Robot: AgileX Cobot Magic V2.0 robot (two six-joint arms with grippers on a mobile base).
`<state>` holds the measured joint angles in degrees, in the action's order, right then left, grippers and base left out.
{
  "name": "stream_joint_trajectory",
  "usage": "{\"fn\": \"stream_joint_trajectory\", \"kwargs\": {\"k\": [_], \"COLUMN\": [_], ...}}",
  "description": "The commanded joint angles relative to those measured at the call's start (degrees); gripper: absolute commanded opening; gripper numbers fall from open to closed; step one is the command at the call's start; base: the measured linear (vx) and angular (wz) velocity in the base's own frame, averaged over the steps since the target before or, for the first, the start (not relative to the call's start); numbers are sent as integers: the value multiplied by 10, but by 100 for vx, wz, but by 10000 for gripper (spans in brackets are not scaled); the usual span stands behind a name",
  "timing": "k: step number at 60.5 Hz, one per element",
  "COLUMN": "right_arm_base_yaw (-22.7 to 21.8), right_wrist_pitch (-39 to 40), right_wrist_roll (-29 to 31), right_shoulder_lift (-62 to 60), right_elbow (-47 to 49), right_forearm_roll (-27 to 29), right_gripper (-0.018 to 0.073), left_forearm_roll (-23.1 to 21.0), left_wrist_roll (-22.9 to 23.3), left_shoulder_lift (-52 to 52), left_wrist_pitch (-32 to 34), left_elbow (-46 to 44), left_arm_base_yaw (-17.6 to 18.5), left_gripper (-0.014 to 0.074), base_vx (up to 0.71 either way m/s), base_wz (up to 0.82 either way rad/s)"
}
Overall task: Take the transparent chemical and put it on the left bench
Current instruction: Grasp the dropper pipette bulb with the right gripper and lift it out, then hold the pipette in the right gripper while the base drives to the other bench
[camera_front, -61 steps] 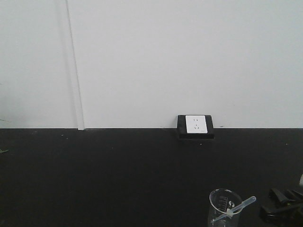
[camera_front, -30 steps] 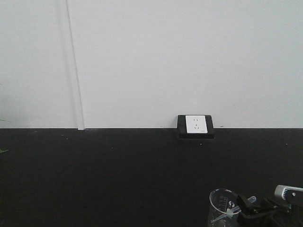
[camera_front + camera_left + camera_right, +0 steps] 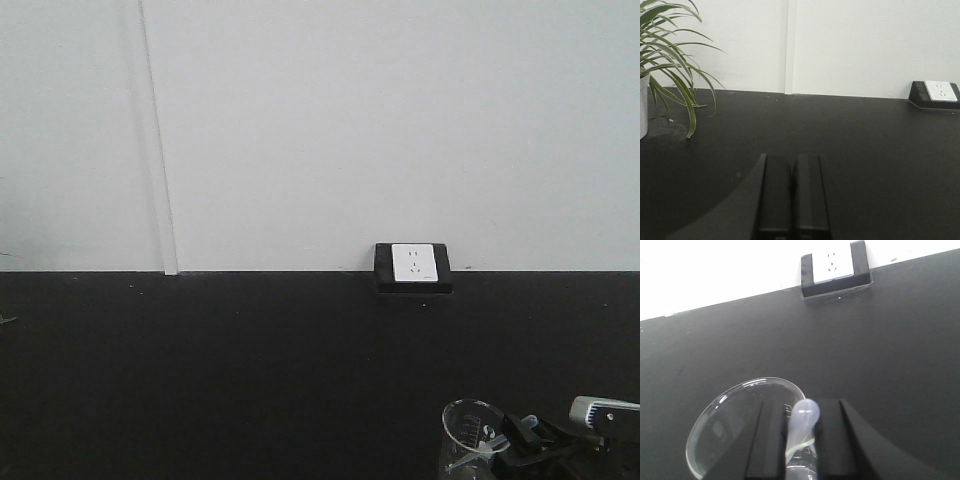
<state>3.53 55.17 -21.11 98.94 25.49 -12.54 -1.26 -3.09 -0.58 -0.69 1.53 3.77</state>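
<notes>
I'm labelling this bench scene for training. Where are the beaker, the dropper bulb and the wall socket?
beaker [image 3: 746, 383], right wrist view, far rim.
dropper bulb [image 3: 805, 415], right wrist view, rounded tip.
wall socket [image 3: 832, 261], right wrist view, white faceplate.

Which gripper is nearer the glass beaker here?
Right. The right gripper is at the beaker's rim, fingers either side of the pipette standing in it. The left gripper is shut over the black bench, with no beaker in its wrist view.
</notes>
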Motion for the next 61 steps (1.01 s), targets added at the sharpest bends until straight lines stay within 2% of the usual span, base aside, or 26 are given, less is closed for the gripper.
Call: {"fn": "stream_joint_trajectory", "kwargs": {"k": [1, 16, 28, 36, 41, 43, 48, 49, 55, 61], "right_arm_base_yaw": [-2, -2, -3, -3, -2, -2, -2, -2, -2, -2], "right_wrist_pitch": [51, 59, 46, -34, -113, -147, -233, -240, -324, -377], "right_wrist_roll": [1, 1, 1, 0, -21, -44, -134, -142, -278, -346], "right_shoulder_lift": [-19, -39, -127, -227, -318, -349, -445, -461, -571, -658], "right_elbow": [13, 12, 12, 12, 12, 12, 8, 5, -29, -74], "right_forearm_roll": [-15, -49, -57, -80, -153, -198, -317, -331, -404, -481], "right_gripper": [145, -11, -8, -8, -8, -8, -8, -8, -8, -8], "left_forearm_roll": [0, 0, 0, 0, 0, 0, 0, 0, 0, 0], "left_wrist_roll": [4, 4, 4, 4, 4, 4, 4, 4, 4, 4], "left_shoulder_lift": [-11, -11, -11, -11, -11, -11, -11, -11, -11, -11], "left_wrist_pitch": [45, 45, 45, 45, 45, 45, 45, 45, 45, 45], "left_elbow": [9, 9, 9, 9, 9, 9, 9, 9, 9, 9], "left_arm_base_yaw": [1, 1, 1, 1, 1, 1, 1, 1, 1, 1], "left_gripper": [-3, -3, -3, -3, -3, -3, -3, -3, -3, -3], "base_vx": [0, 0, 0, 0, 0, 0, 0, 0, 0, 0], "base_wz": [0, 0, 0, 0, 0, 0, 0, 0, 0, 0]}}
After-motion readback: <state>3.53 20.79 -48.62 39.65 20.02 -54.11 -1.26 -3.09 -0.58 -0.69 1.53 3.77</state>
